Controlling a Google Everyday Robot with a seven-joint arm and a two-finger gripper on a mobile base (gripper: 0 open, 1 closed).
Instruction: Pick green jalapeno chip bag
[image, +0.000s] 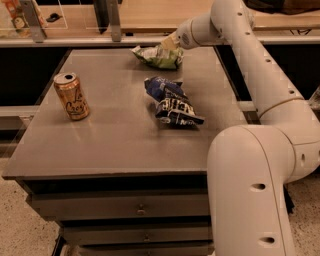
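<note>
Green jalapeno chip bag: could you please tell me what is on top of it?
The gripper is over the right-hand end of the green jalapeno chip bag, hiding that corner. Nothing else lies on it.

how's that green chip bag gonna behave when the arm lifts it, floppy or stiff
Probably floppy: the green jalapeno chip bag looks crumpled and creased, so it may sag from wherever it is held. It is likely light for its size, being a small puffy packet. The gripper is at the bag's end nearest the arm, so the other end may droop.
</note>
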